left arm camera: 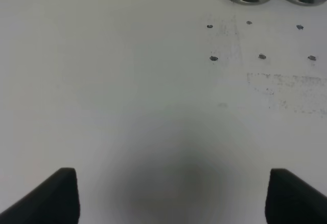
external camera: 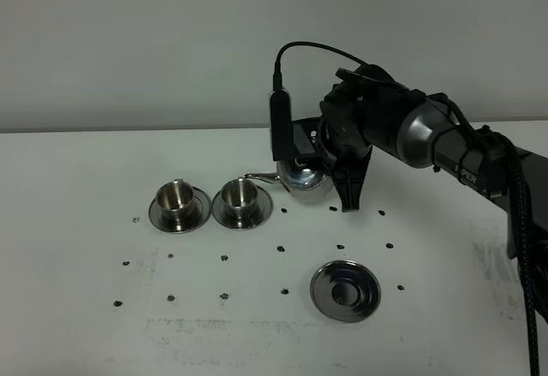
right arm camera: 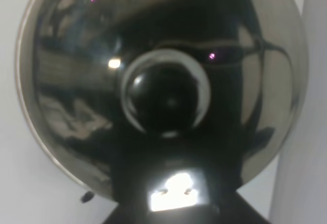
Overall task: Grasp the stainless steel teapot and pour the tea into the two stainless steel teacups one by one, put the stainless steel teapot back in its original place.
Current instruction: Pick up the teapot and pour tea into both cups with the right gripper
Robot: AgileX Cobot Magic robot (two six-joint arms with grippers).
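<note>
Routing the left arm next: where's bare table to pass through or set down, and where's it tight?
Free: front-left table, in front of the left teacup and left of the round disc; also the far-left side. Crowded: right teacup, teapot and right gripper bunch together at the back.

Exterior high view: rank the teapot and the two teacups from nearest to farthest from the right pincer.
1. stainless steel teapot, right at the right pincer.
2. right teacup, just left of the teapot.
3. left teacup, farthest left.
</note>
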